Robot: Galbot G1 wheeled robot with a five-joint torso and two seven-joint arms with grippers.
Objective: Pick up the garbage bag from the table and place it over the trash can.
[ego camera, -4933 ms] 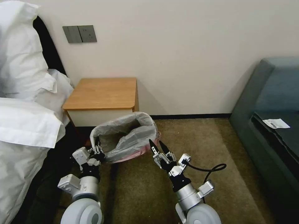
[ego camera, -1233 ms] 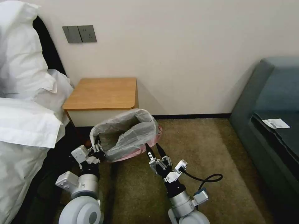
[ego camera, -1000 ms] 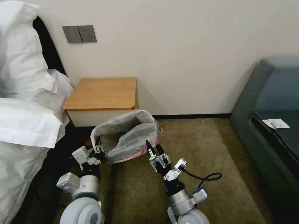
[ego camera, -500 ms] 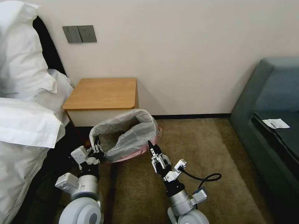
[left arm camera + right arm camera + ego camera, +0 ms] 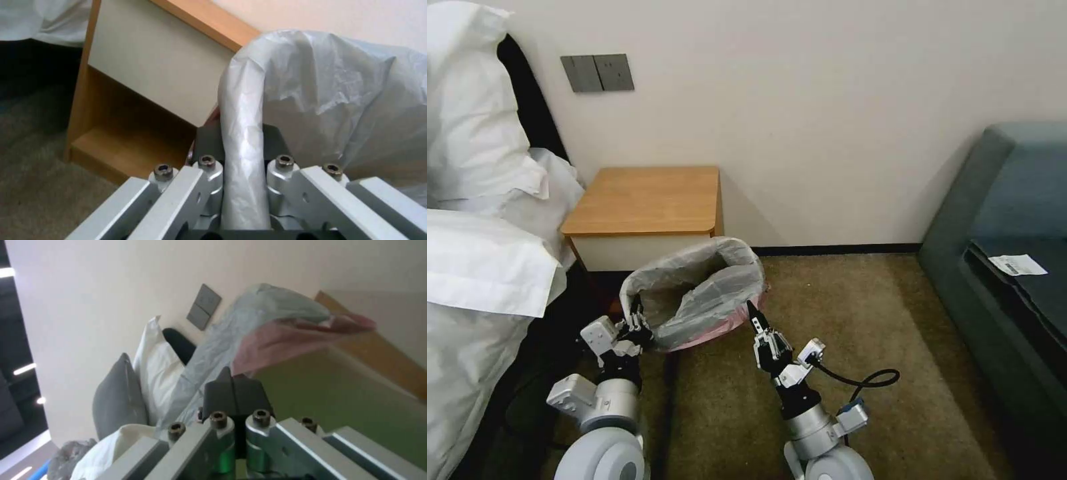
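Observation:
The grey garbage bag (image 5: 697, 293) is draped over the trash can on the carpet, in front of the table (image 5: 647, 200). Its pinkish rim hangs on the side nearest me. The bag hides most of the trash can; its pale green wall (image 5: 320, 390) shows in the right wrist view. My left gripper (image 5: 637, 325) is shut on a rolled fold of the bag's left edge, and the plastic runs between its fingers (image 5: 242, 140). My right gripper (image 5: 754, 315) is shut at the bag's pink rim, its black tips (image 5: 233, 383) pressed together against that rim.
A bed with white pillows (image 5: 480, 253) stands at the left, close to my left arm. A dark teal sofa (image 5: 1014, 233) with a paper slip (image 5: 1017, 265) fills the right. A black cable (image 5: 867, 380) loops off my right wrist. Bare carpet (image 5: 860, 313) lies between.
My right gripper moved in toward the bag's pink rim and went from open to shut there. The left gripper kept its hold on the bag's edge.

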